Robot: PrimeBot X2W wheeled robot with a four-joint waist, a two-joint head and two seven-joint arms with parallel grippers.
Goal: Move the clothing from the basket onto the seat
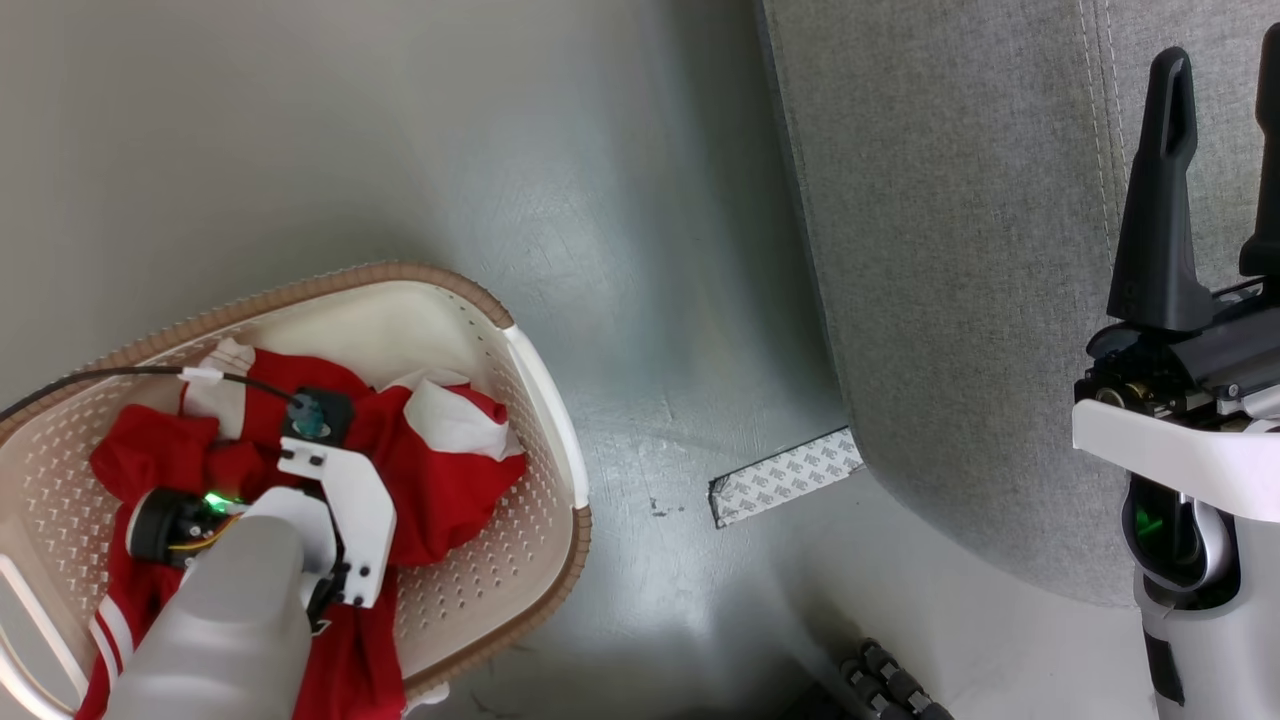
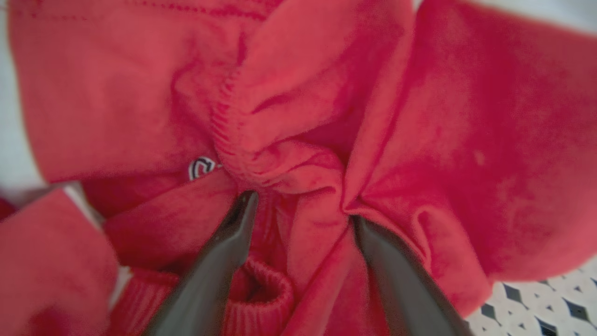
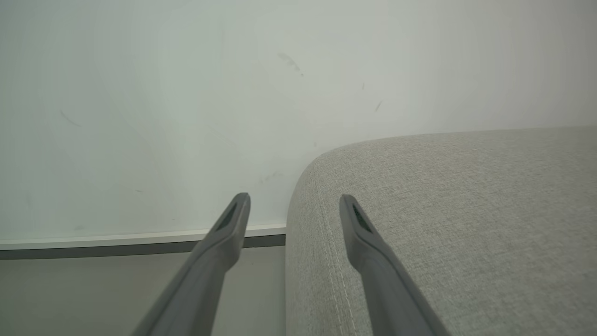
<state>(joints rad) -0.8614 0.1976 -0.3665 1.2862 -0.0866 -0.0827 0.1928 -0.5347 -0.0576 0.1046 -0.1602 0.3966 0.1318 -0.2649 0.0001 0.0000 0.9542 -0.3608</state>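
The red clothing (image 1: 440, 470) with white panels lies bunched inside the cream basket (image 1: 545, 400) at the lower left. My left arm reaches down into the basket, its wrist covering the fingers in the head view. In the left wrist view my left gripper (image 2: 301, 207) is open, its tips pressed into the clothing (image 2: 298, 116) with a fold of red fabric between them. The grey seat (image 1: 950, 250) fills the right side. My right gripper (image 1: 1222, 55) stands open and holds nothing, hovering by the seat's rounded corner (image 3: 443, 210).
Grey floor lies between basket and seat, with a patterned tape patch (image 1: 785, 478) by the seat's base. A dark ribbed part (image 1: 890, 685) shows at the bottom edge. A pale wall with a baseboard (image 3: 140, 240) stands behind the seat. A black cable (image 1: 100, 378) crosses the basket rim.
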